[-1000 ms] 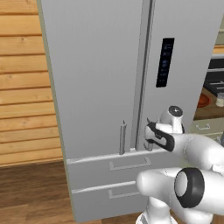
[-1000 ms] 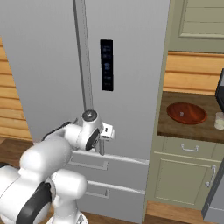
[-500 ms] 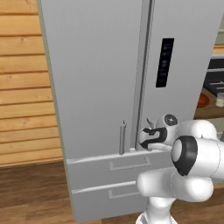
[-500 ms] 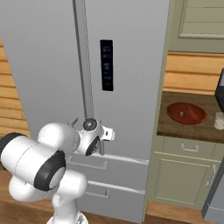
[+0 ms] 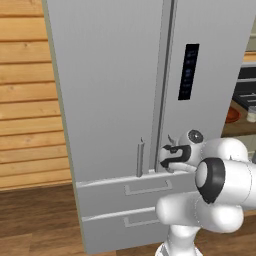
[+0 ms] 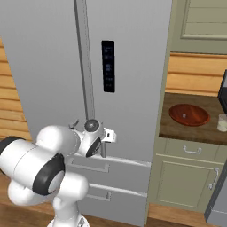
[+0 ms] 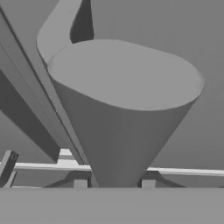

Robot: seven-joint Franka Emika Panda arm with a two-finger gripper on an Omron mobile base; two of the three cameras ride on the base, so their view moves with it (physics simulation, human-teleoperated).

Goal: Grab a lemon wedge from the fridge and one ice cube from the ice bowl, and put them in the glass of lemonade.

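The fridge [image 5: 120,100] stands shut, a tall smooth grey double-door unit with a black panel [image 5: 188,71] on its right door and two drawers along its bottom. Its right door handle [image 7: 122,113], a plain grey vertical bar, runs up beside the seam between the doors. In the hand view the bar's lower end sits directly ahead of the gripper [image 5: 169,156], between the two dark finger tips, its long axis crossing the line between them. The jaws look narrowed around it; whether they already touch the bar I cannot tell. The lemon wedge is presumably inside, behind the doors. To the right, on the wooden counter [image 6: 177,128] near its front edge, rests the shallow reddish-brown ice bowl [image 6: 189,115], round and matte, with the glass [image 6: 221,122] just beside it at the picture's edge.
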